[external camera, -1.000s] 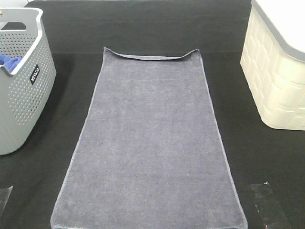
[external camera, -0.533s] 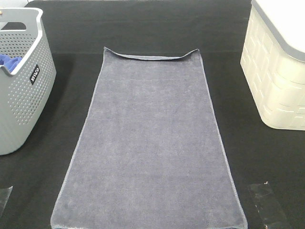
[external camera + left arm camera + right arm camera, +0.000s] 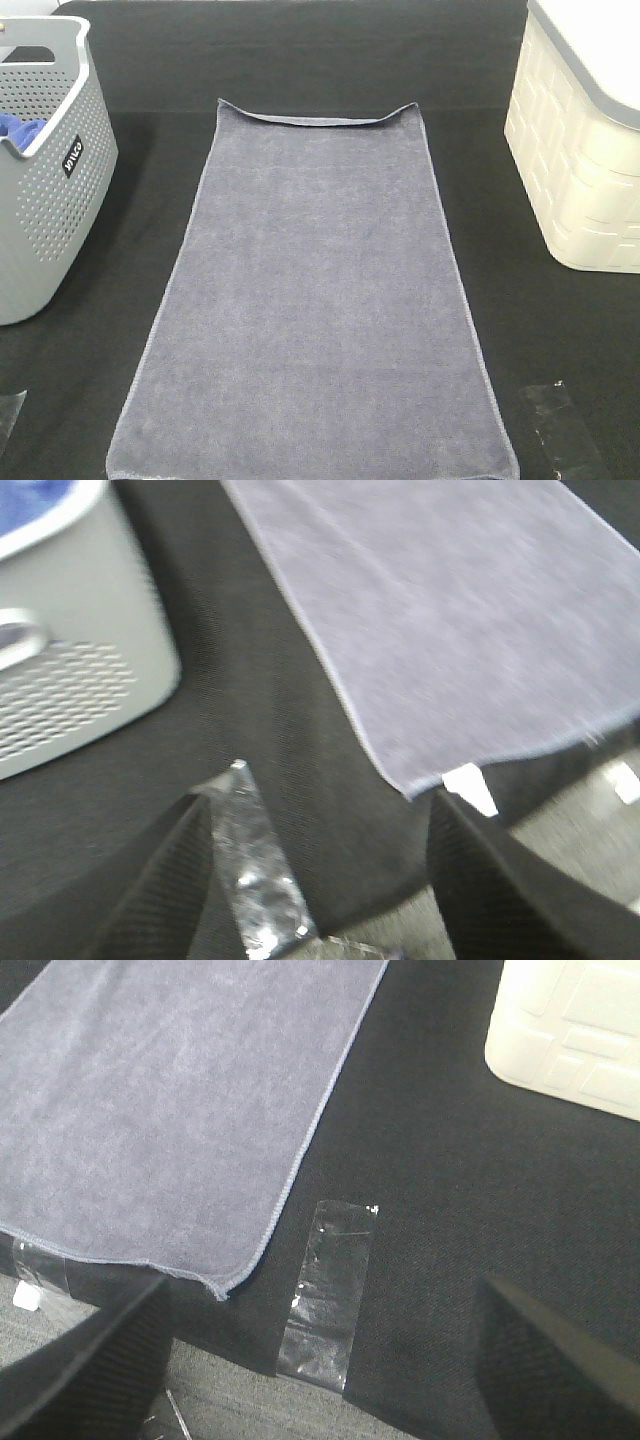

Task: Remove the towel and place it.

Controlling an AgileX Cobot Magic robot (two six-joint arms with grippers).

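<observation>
The towel point(image 3: 315, 300) lies flat mid-frame on the black table point(image 3: 300, 60), bare strips separating it from the grey basket point(image 3: 45, 190) at left and cream bin point(image 3: 580, 160) at right. Left gripper point(image 3: 320, 880) and right gripper point(image 3: 320, 1360) both hang spread, empty.

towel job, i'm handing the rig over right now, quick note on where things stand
Left tool: open, empty, above the table edge near the towel's near left corner.
Right tool: open, empty, near the towel's near right corner.
Towel: spread flat on the black table, between the grey perforated basket and the cream bin; far edge slightly curled.
Blue cloth: in the basket.
Done: nothing yet.
Left: nothing is gripped; towel still to be removed and placed.
</observation>
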